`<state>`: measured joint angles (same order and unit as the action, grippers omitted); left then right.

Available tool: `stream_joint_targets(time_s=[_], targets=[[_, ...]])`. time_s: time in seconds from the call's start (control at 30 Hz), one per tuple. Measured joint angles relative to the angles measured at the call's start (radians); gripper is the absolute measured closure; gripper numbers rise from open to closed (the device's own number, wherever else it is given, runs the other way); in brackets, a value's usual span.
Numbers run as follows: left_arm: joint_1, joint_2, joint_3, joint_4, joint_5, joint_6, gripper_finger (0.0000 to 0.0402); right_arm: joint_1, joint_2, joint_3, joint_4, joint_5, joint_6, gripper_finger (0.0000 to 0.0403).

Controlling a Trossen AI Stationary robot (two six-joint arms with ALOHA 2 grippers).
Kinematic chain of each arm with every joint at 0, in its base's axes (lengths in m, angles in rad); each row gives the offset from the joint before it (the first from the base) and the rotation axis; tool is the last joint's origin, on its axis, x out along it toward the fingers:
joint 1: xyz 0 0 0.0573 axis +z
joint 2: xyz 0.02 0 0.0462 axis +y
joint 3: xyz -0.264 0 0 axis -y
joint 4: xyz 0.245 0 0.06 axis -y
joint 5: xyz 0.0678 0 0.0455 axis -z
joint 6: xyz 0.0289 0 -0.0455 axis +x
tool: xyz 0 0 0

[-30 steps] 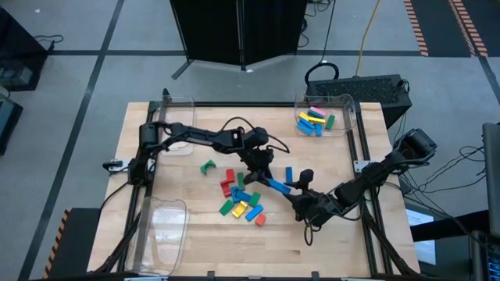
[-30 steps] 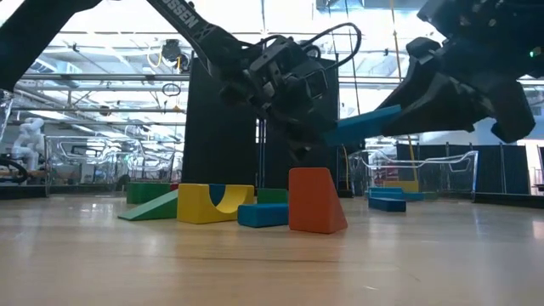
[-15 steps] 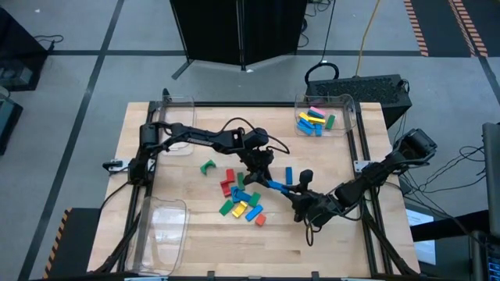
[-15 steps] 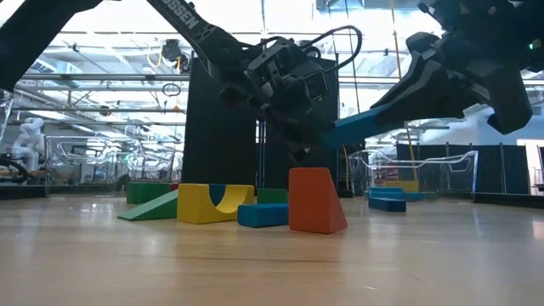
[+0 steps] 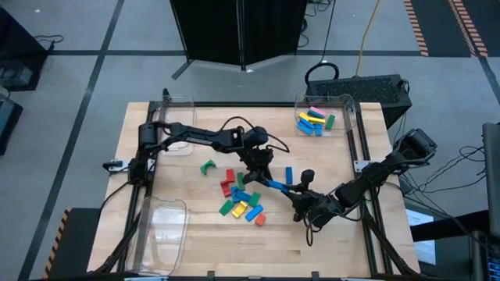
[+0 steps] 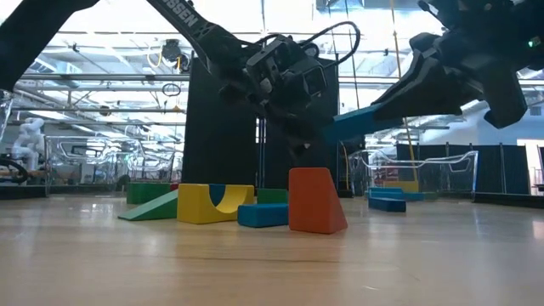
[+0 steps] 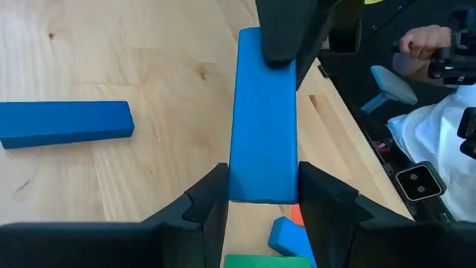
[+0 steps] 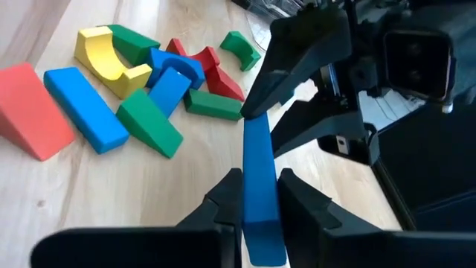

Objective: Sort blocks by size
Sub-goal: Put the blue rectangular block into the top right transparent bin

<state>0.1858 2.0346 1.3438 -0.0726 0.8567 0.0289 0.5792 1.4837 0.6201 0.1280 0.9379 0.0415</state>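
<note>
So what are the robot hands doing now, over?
Left gripper and right gripper both shut on long blue block, above table. Block pile below. Nothing blocking.

Overhead looks down at a slant, low camera level across; both close wrist cameras share the blue bar (image 7: 262,119).

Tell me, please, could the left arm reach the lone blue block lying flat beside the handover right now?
Probably not yet: the left hand is clamped on the long blue bar, which the right hand also grips. The lone blue block lies unobstructed.
</note>
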Motion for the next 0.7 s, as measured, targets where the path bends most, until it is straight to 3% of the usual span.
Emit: stream_joint_targets(time_s=[0.7], targets=[[0.000,-0.035,-0.009,-0.044,-0.018,0.006,0.0256,-0.003,-0.002,-0.002,-0.033,0.017,0.021,0.0351]])
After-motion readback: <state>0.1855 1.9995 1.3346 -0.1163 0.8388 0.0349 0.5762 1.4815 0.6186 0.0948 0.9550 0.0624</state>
